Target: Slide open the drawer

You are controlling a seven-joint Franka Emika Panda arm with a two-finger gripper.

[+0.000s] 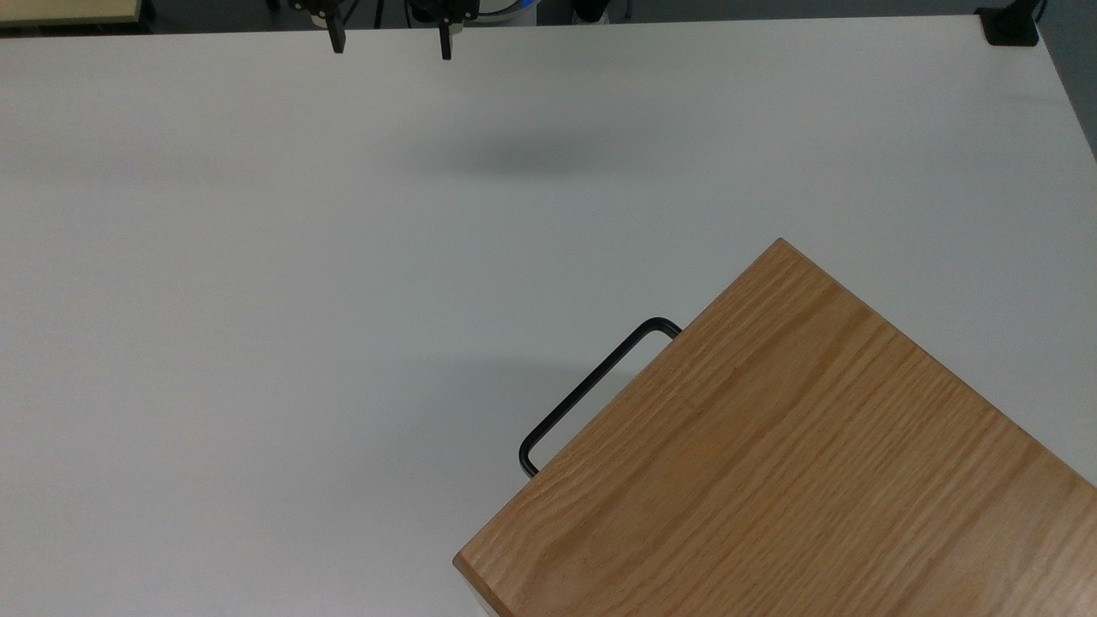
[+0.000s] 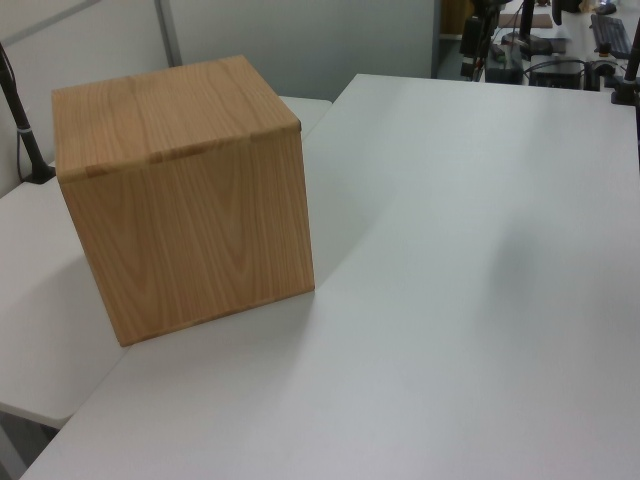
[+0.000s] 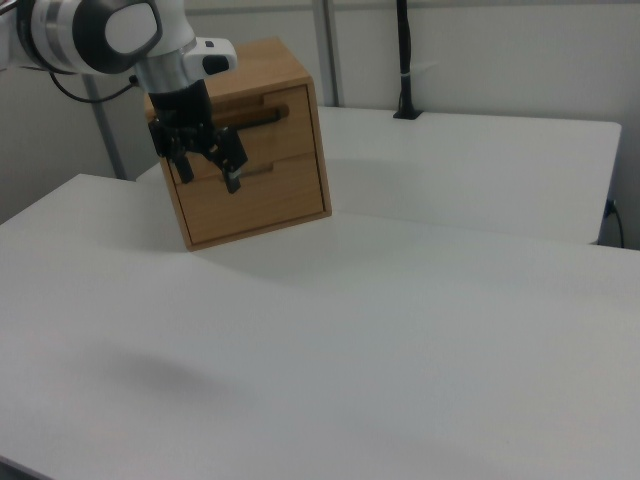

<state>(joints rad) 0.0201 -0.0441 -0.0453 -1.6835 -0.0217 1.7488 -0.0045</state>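
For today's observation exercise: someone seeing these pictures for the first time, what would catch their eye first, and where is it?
The oak-coloured wooden box cabinet stands out against the plain white table, sitting at the top view's lower right. A thin black U-shaped bar handle juts from its drawer front. The robot's black two-finger gripper hangs open at the top view's upper edge, well apart from the handle.

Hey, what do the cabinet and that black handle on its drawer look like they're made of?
The cabinet looks like light oak, solid or veneered, with a smooth matte finish: long grain lines and plank-like seams run across its top. The handle looks like thin metal rod bent into a U, coated matte black; its even thickness and tight rounded corners suggest that, though painted plastic can't be ruled out.
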